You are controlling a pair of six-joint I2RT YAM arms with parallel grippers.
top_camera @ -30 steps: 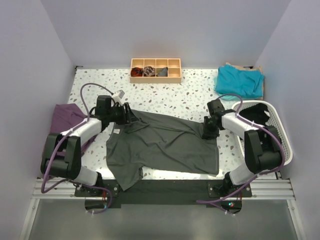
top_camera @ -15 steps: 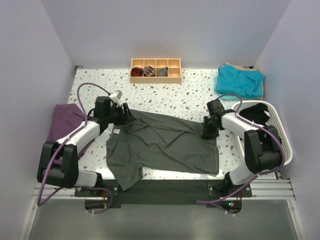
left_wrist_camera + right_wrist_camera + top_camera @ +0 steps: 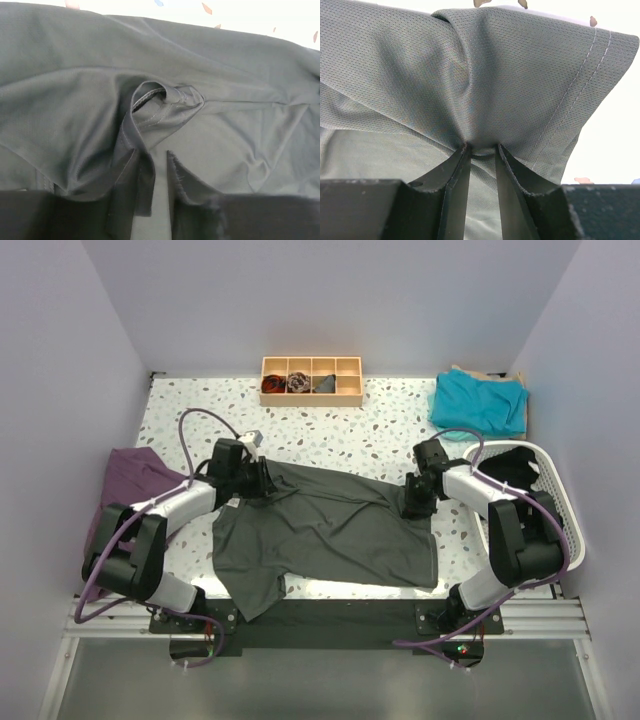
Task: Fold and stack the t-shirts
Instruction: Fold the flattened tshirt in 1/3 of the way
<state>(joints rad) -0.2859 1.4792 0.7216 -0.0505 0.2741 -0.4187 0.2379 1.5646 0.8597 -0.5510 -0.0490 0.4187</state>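
We have the charcoal t-shirt (image 3: pixel 325 530) spread over the near half of the table (image 3: pixel 380 440), its long axis running from the left edge toward the right edge; the teal t-shirt (image 3: pixel 478 402) lies folded in the far right corner, well apart. The right tool (image 3: pixel 481 150) is closed to a narrow slit on a gather of the hemmed far right corner; the left tool (image 3: pixel 157 160) sits on the far left part, near the collar, its jaws slightly parted with a ridge of cloth against one finger, and we cannot tell whether it truly pinches. Both tools stand on the far edge of the shirt, so we judge the fold goes toward the near edge, each arm taking its own end.
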